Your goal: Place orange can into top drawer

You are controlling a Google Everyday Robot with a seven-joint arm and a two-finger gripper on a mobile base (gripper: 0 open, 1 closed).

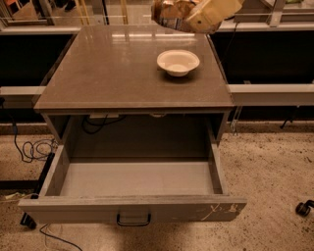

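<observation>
Nearest, at 6 o'clock in the camera view, the top drawer (132,208) stands pulled well out. Its grey front carries a dark curved handle (133,219) at the middle and white scratches (218,211) toward 3 o'clock. Its floor is bare and in full view. Behind it, loose cables (29,147) hang at 9 o'clock beside the table's leg.

Farther back is the brown table (113,68), with a white bowl (178,61) resting on it toward 1 o'clock. Farthest, at the 12-to-1 o'clock edge of the view, the gripper (192,15) hangs in the air above the table's far edge. It is pinching the orange can (169,12), which sticks out on its 9 o'clock side and is raised clear of the tabletop.

The step in hand looks like the carry from the table's back toward the drawer. To do it well, the arm should bring the can toward 6 o'clock high enough to clear the bowl, or pass it on the 9 o'clock side. It should come past the table's front lip before it lowers, because the tabletop overhangs the drawer's rear part. The open middle of the drawer floor is the safe target. The can is best set down low and let go only once it rests, since a round can dropped on its side may roll against a wall.

The can shows a shiny gold-orange and brown skin with pale patches. It is held roughly sideways and partly cut off by the top edge.
</observation>
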